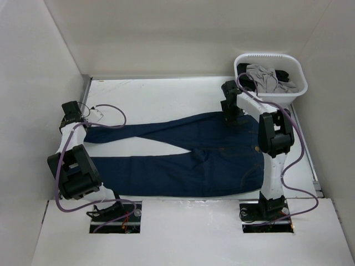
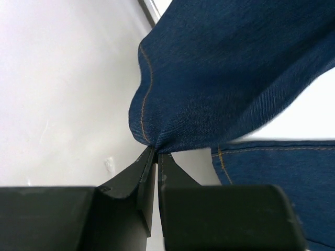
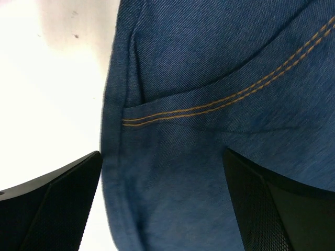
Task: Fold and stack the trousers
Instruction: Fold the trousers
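Trousers (image 1: 183,160) are laid lengthwise across the worktop (image 1: 161,94), waist to the right, legs running left. No fold is seen, so the task is judged barely begun. The far leg's hem is clamped in the left hand (image 2: 156,157) at far left, fingers together on the denim, cloth bunched at the pinch. The right hand (image 3: 162,156) is held apart at the waist's far edge, a finger either side of the fabric, nothing gripped. Prob. left to do: right grip to be closed, far half brought over near half, then crosswise folds & stacking. A basket (image 1: 266,55) w/ other garments is seen at far right.
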`<state>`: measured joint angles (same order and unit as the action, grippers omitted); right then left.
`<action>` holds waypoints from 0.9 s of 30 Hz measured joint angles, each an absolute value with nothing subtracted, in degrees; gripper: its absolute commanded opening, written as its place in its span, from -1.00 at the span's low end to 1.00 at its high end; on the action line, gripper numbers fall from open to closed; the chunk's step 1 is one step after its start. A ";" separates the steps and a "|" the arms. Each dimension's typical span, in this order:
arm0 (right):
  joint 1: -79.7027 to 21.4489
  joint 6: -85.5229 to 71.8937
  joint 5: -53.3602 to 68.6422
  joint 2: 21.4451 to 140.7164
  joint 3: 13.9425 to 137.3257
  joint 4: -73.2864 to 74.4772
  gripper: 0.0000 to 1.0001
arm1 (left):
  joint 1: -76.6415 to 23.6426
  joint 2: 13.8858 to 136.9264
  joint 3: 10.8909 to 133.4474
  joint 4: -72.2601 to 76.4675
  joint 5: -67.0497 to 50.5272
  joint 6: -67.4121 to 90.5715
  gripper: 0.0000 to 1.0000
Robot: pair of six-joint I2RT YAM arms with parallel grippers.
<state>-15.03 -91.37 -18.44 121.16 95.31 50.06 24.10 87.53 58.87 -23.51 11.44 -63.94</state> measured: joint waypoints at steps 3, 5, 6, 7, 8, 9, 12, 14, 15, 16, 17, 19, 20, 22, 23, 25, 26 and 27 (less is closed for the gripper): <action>-15.03 -94.89 -18.37 121.67 97.14 50.98 1.00 | 23.68 87.53 58.87 -23.33 11.57 -63.53 -0.98; -15.03 -96.77 -18.39 121.78 97.78 51.03 1.00 | 23.57 87.53 58.87 -23.38 11.62 -63.37 -0.98; -15.03 -97.60 -18.41 121.89 98.08 51.13 1.00 | 23.57 87.53 58.87 -23.33 11.62 -63.26 -0.98; -15.03 -98.13 -18.39 122.13 98.48 51.31 1.00 | 23.55 87.53 58.87 -23.31 11.66 -63.20 -0.98; -15.03 -98.69 -18.39 122.56 99.13 51.64 1.00 | 23.51 87.55 58.87 -23.35 11.77 -63.18 -0.98; -15.03 -99.02 -18.35 123.11 99.81 51.83 1.00 | 23.46 87.55 58.87 -23.33 11.84 -63.18 -0.98; -15.00 -99.44 -17.89 125.19 101.93 52.10 1.00 | 23.35 87.55 58.87 -23.33 12.14 -63.18 -1.00; -15.00 -99.53 -17.41 126.34 102.72 52.38 0.91 | 23.14 87.55 59.16 -23.55 12.45 -62.92 -1.00; -14.96 -99.48 -17.17 126.48 103.07 52.49 0.76 | 23.03 87.55 59.81 -24.12 12.51 -62.48 -1.00; -14.92 -99.46 -16.71 126.56 103.13 52.49 0.57 | 22.81 87.55 61.01 -25.02 12.53 -61.87 -1.00; -14.90 -99.48 -16.38 126.78 103.13 52.69 0.34 | 22.79 87.55 62.81 -26.02 12.49 -61.04 -1.00; -14.79 -99.70 -15.75 127.02 103.11 53.19 -0.50 | 22.72 87.55 67.13 -27.55 12.16 -59.48 -1.00; -14.74 -99.68 -15.33 127.15 103.02 53.06 -0.94 | 22.72 87.48 69.34 -27.88 11.84 -58.83 -1.00; -14.68 -100.60 -14.72 127.24 102.10 51.99 -1.00 | 22.87 86.80 72.05 -27.73 11.38 -58.02 -1.00; -14.61 -100.92 -14.52 127.22 101.75 51.66 -1.00 | 23.11 86.11 72.36 -27.66 11.18 -57.89 -1.00; -14.31 -100.92 -14.09 126.61 100.64 50.43 -1.00 | 23.90 84.77 72.10 -28.12 10.72 -57.93 -1.00; -14.24 -100.73 -13.91 125.95 99.48 49.34 -1.00 | 24.51 84.36 71.64 -28.08 10.50 -58.08 -1.00; -14.24 -100.29 -13.63 124.99 97.80 47.97 -1.00 | 25.19 84.07 71.00 -27.88 10.39 -58.22 -1.00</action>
<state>-14.24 -100.29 -13.63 124.99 97.80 47.97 25.19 84.07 71.00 -27.88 10.39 -58.22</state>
